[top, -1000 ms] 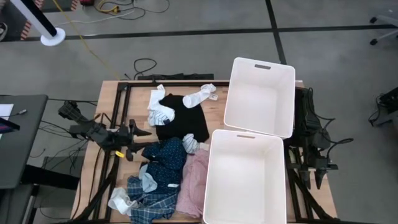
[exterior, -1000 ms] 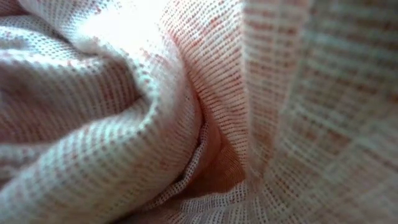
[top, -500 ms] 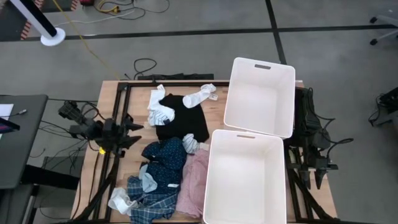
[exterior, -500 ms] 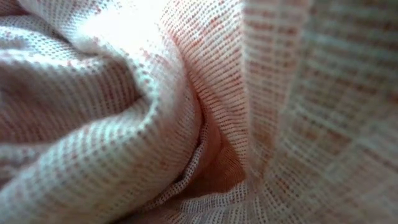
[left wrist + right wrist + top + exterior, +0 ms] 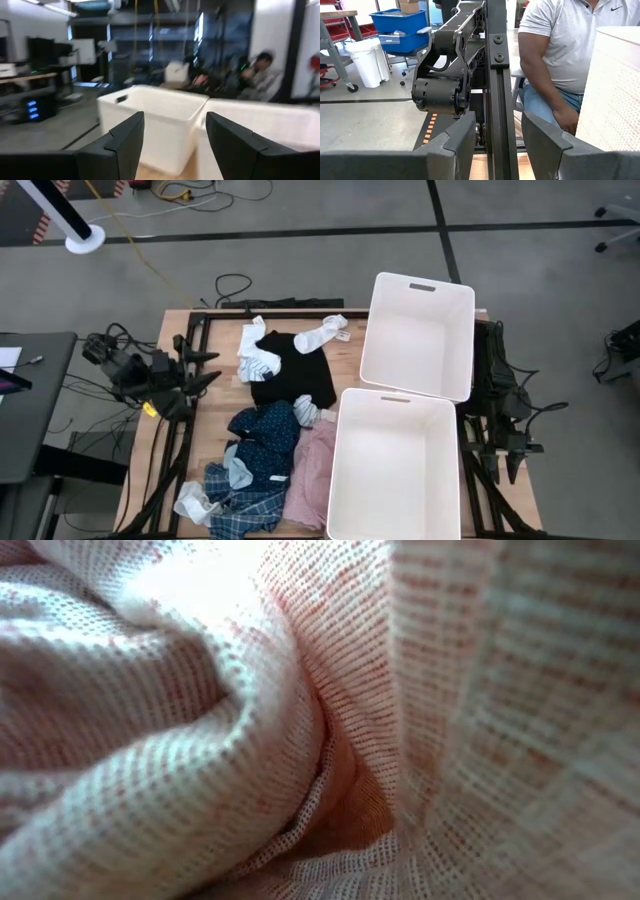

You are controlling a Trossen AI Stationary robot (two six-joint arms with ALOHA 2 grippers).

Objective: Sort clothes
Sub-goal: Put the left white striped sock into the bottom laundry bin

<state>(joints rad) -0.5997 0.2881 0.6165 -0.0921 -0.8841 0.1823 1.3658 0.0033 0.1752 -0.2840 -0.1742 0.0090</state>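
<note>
Left tool [image 5: 200,367] hangs with its fingers apart and nothing between them at the desk's [image 5: 350,345] left edge, while the right tool [image 5: 492,145], likewise spread and bare, is parked off the right side. All the clothes [image 5: 275,430] lie on the desk's left half, toward the bins [image 5: 415,330] from the left tool, so the left arm is nearer; the grey-striped socks [image 5: 260,360] and black shirt [image 5: 295,375] are closest.

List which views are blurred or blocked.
Low view: blocked, the pink piece fills it, soft at the right edge. Left wrist view: motion-blurred bins and room. High view and right wrist view: sharp, evenly lit.
</note>
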